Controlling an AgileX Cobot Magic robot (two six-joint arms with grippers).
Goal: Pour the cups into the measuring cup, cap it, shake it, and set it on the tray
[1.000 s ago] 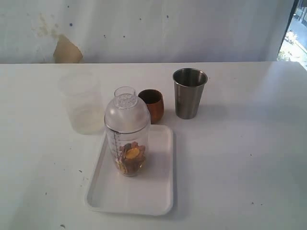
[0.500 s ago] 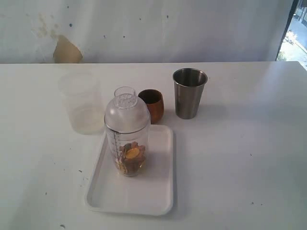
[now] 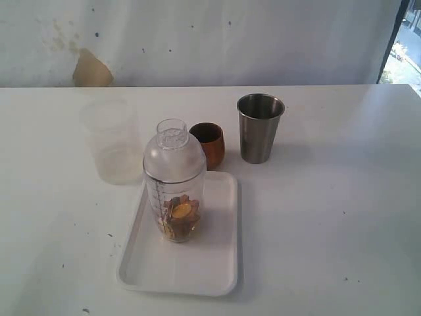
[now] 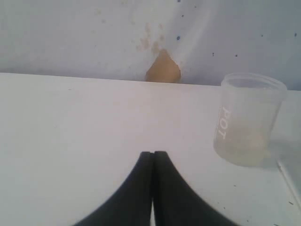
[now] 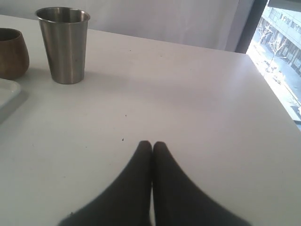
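Two grippers: we see neither in the exterior view, and both are well off the tray (image 3: 197,271).
Left gripper (image 4: 153,156): jaws pressed together with nothing between them. It sits low over bare table (image 3: 329,217), on the frosted cup's side of the tray.
Right gripper (image 5: 152,145): jaws pressed together and empty. It sits low over bare table on the steel tumbler's side of the tray, and we catch only a corner of the tray at the edge of its wrist view.
Measuring cup (image 3: 175,197): stands upright on the tray, near its middle, with the graduation marks facing us.
Cap: the clear dome lid (image 3: 174,150) is seated on the measuring cup.
Contents: we see yellow-brown pieces piled at the bottom of the measuring cup; we cannot tell what they are.
Wooden cup (image 3: 212,143): upright on the table just past the tray's far edge, partly behind the lid.
Steel tumbler (image 3: 260,130): upright on the table past the tray's far-right corner, beside the wooden cup but not touching it. We cannot see into either one.
Frosted cup (image 3: 112,141): upright on the table off the tray's far-left corner, near the tray but apart from it.
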